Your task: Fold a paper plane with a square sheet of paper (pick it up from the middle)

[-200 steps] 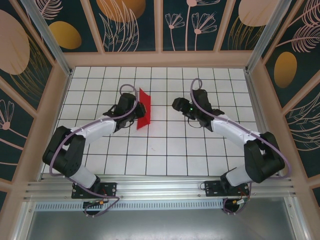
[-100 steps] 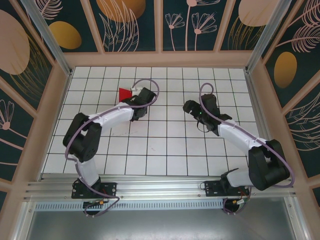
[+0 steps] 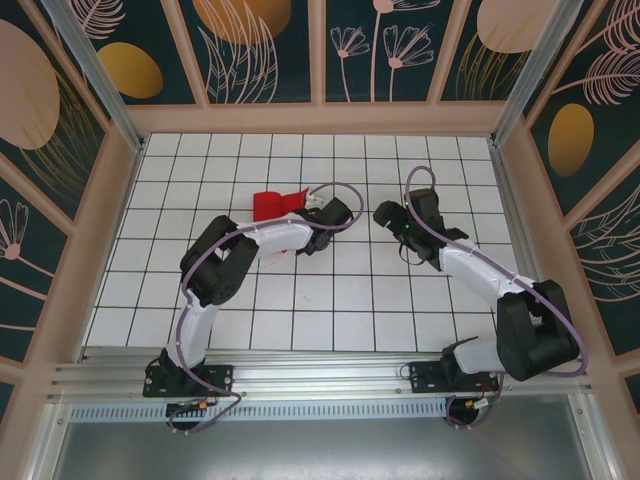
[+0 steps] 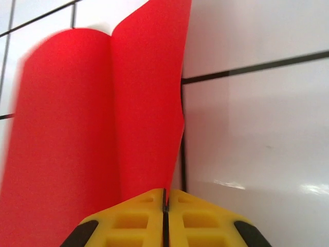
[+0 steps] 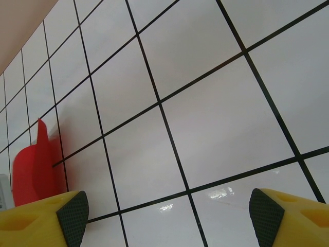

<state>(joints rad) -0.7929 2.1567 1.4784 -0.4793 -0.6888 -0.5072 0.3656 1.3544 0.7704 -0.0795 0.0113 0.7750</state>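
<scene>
Left gripper [image 3: 308,205]: yellow fingers [image 4: 128,218] pressed tight together, no gap, pinching the paper [image 4: 103,128] at its near edge. The sheet rises from the pinch in two red flaps that meet at a sharp crease. The left flap is bowed and blurred at its outer edge.

From above, the paper sits back-left of centre on the table [image 3: 300,300], just beyond the left arm's tip. I can't tell whether its lower edge touches the tiles.

Right gripper [image 5: 169,211]: jaws wide, nothing between them, low over bare tiles well right of the paper. The red shows at the left edge of its wrist view.

Step in hand, as I read it: carrying a half-folded sheet into place for the next crease. The plane is far from done, with one fold showing and no point or wings.

To do it well:
- Hold the pinch firm, because thin paper slips.
- Lower gently until both flaps lie flat, crease toward the centre.
- Avoid dragging an edge over the tiles, since the bowed flap may buckle or catch.
- Bring the right gripper in from its own side to pin a flap before the left lets go.
</scene>
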